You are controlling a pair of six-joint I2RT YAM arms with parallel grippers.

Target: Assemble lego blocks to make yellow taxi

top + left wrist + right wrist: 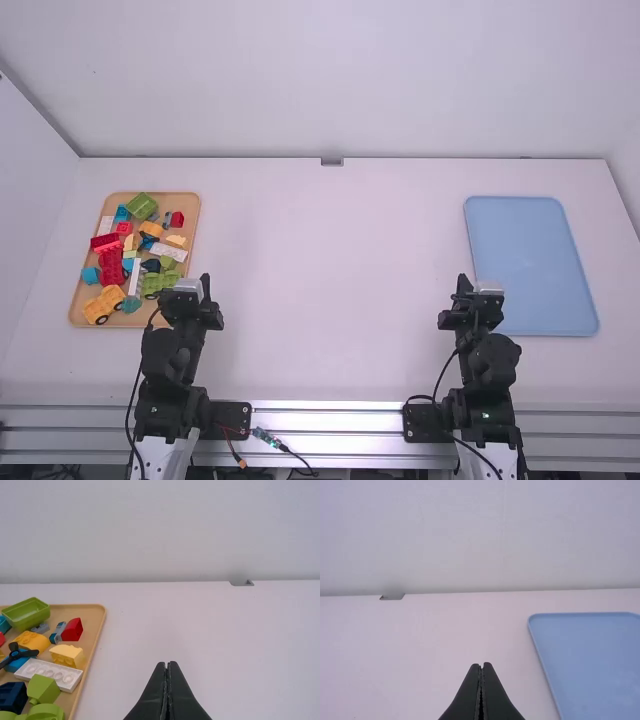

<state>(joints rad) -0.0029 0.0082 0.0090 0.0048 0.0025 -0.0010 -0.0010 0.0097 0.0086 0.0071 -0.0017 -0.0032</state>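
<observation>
In the high view my left gripper (205, 287) is beside the right edge of a wooden tray (193, 262) full of loose blocks. A yellow wheeled base (103, 304) lies at the tray's near left corner. My right gripper (463, 285) stands left of a blue tray (530, 262). In the left wrist view the left gripper (168, 666) is shut with nothing held; an orange-yellow curved brick (33, 641), a pale yellow brick (69, 656) and a white plate (50, 674) lie in the tray. In the right wrist view the right gripper (481, 667) is shut and holds nothing.
Red blocks (112, 266), a green open piece (143, 206) and a green wheeled piece (160, 282) share the wooden tray with several blue and teal pieces. A wide stretch of white table (330, 270) separates the two trays, with a wall behind.
</observation>
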